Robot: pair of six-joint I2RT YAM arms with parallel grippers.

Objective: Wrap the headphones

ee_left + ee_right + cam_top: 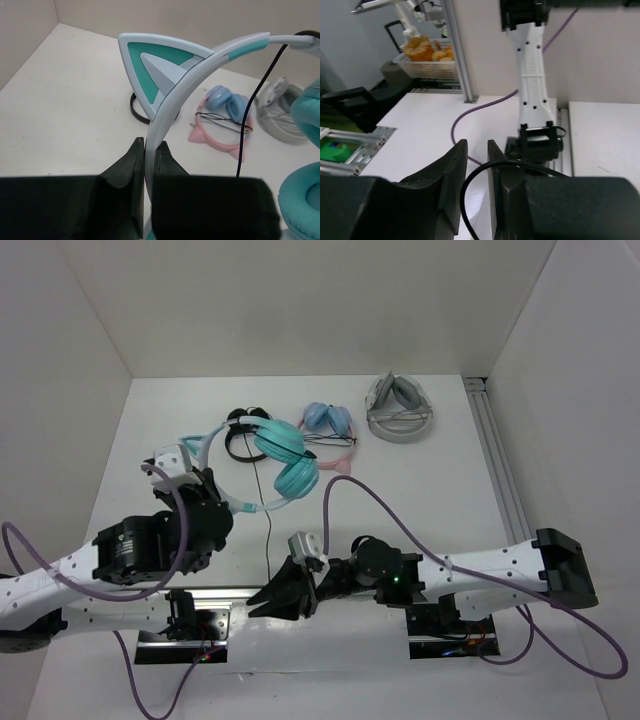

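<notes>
Though aslant — headphones (202, 62) in left gripper (149, 149)

We see the headphones (200, 65) hidden between the left gripper (149, 147) fingers, and their ear cups (305, 200) are edge-cropped. We can tell that the right gripper (477, 145) does not yet pinch the cable (463, 192).

I can make out no writing, brand, number or sign in any view. The headphones (150, 65) pinched in my left pincer (149, 148) bear no lettering I can read.
</notes>
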